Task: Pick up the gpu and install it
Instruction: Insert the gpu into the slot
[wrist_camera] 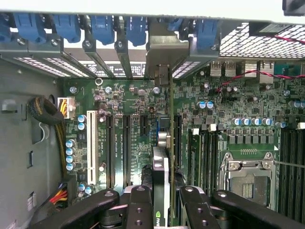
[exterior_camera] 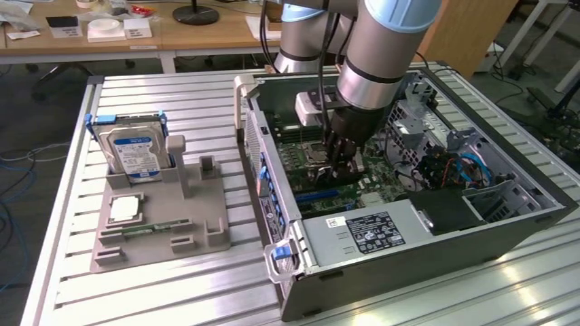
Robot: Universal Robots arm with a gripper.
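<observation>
Ribbed aluminium bench in what looks like a lab, wooden desks behind, and an open PC case lying on its side with the motherboard exposed. Beside it, toward the exterior view's left, a grey fixture carries a blue-labelled hard drive and a narrow memory stick.

The gpu is already down inside the case, seen edge-on in the wrist view, standing upright over the expansion slots with its metal bracket up against the rear slot openings. The end effector is clenched on the card's edge, fingers either side.

Handling-wise I'd guess it's light and stiff but fragile: thin board, exposed components, contacts along one edge. Best held by the bare board edges, kept square to the slot, since a tilted push could stress the connector.

The arm comes in from above, wrist pointing nearly straight down into the case, leaning slightly. Can't tell whether the card is fully seated.
</observation>
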